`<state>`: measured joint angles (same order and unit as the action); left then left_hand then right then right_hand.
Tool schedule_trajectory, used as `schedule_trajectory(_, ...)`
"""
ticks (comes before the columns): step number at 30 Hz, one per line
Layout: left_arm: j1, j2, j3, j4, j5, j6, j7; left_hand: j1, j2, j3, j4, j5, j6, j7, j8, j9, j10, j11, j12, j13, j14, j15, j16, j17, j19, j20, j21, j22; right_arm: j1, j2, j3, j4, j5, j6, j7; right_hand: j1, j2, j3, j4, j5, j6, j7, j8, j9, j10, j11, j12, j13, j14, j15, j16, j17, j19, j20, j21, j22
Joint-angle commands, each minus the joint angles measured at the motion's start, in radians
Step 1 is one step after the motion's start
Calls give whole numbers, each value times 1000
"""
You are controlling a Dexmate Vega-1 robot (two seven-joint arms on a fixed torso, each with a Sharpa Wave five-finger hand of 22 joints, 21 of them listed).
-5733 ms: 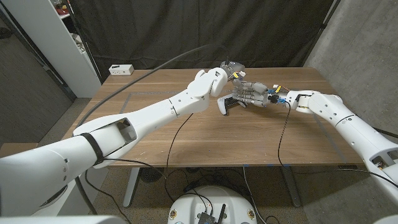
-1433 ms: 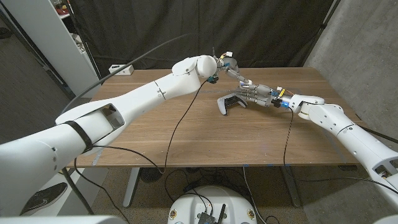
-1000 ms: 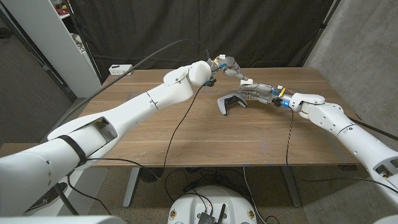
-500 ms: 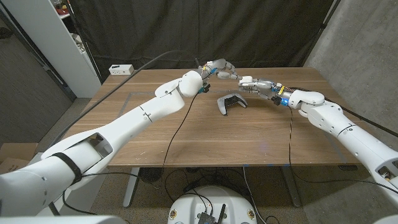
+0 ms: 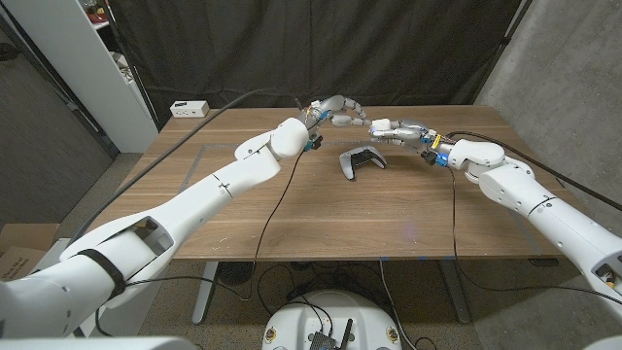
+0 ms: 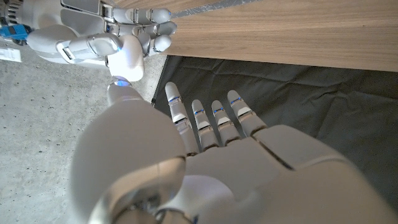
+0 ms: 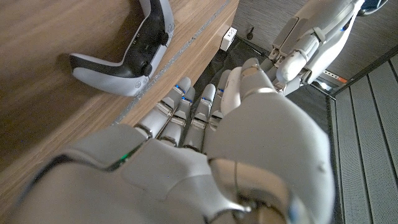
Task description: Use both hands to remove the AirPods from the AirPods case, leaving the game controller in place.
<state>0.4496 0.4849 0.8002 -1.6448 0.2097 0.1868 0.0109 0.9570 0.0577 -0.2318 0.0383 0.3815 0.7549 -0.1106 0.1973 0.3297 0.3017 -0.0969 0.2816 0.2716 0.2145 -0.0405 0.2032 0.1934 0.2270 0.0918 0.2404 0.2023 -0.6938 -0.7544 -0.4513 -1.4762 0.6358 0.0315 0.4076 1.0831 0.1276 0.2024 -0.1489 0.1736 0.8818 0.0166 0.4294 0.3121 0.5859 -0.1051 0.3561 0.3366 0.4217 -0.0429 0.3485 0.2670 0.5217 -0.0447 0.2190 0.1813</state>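
AirPods case, small, white and rounded, hung in the air over the far half of the brown wooden table in the head view, caught at the fingertips of the right hand. The left hand reached in from the other side, its fingers just beside the case. The white and black game controller lay on the wood below them, apart from both hands.

In the left wrist view, the left hand had its fingers straight and side by side with nothing in them, the thumb stretched out to the case. The right hand looked clamped on it, thumb against curled fingers. Whether the lid was up, I could not tell.

From the right wrist, the right hand's own hold was hidden behind its back. The left hand was close beyond, and the controller lay on the table.

My call: this was the opening step. The next move called for a steady right hold while the left thumb flipped the lid and picked out the buds.
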Motion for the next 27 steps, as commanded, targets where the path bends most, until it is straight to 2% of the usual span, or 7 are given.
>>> schedule_trajectory(1,-5,-6,0,45,-24,-62,-23,25,1,-6,-11,13,-3,-15,2,3,-4,-11,-1,3,-8,-42,-5,3,-4,6,-4,2,-8,-7,-4,-41,-32,8,-42,13,-2,-4,0,7,99,-87,4,57,10,1,8,1,5,-150,11,3,1,6,1,4)
schedule_trajectory(12,-1,-18,-2,68,-16,-110,2,53,3,-8,-23,31,-1,-24,8,5,1,-18,2,8,-9,-46,-3,4,-6,5,-4,2,0,-7,-10,-47,-35,0,-39,16,1,-8,1,6,99,-87,1,57,32,4,16,4,6,-149,13,2,0,6,1,3)
schedule_trajectory(15,5,-24,-10,73,-22,-128,16,63,10,-7,-25,37,6,-29,12,6,11,-20,7,10,-3,-51,0,4,-4,4,-3,2,3,-7,-12,-44,-34,0,-33,16,0,-9,1,6,100,-87,1,57,33,4,16,4,7,-148,14,2,0,7,1,3)
schedule_trajectory(18,8,-29,-16,77,-28,-138,24,77,23,-5,-28,47,19,-29,19,8,21,-33,12,14,10,-55,6,5,0,3,-1,2,5,-6,-14,-39,-34,2,-26,17,0,-10,1,6,100,-87,1,58,33,5,16,5,6,-149,14,1,0,7,1,3)
schedule_trajectory(20,9,-34,-19,81,-35,-143,24,82,29,-4,-29,51,25,-32,21,9,24,-31,13,15,14,-58,7,5,1,2,0,3,7,-6,-15,-37,-35,1,-23,18,0,-10,1,6,100,-86,1,58,33,4,16,5,5,-148,13,1,0,7,1,3)
schedule_trajectory(21,8,-36,-19,84,-37,-144,23,89,37,-6,-29,58,43,-12,29,11,27,-32,15,18,16,-61,8,6,2,2,0,3,8,-6,-15,-36,-33,1,-20,19,1,-10,1,6,101,-86,1,58,33,4,16,5,5,-148,13,1,0,7,1,3)
schedule_trajectory(27,0,-46,-11,95,-32,-132,18,103,48,-5,-32,65,63,-5,36,14,31,-34,18,22,19,-62,8,6,4,1,1,3,9,-9,-14,-32,-31,4,-12,20,1,-13,2,5,103,-86,1,59,34,4,15,6,5,-150,15,1,-1,6,1,3)
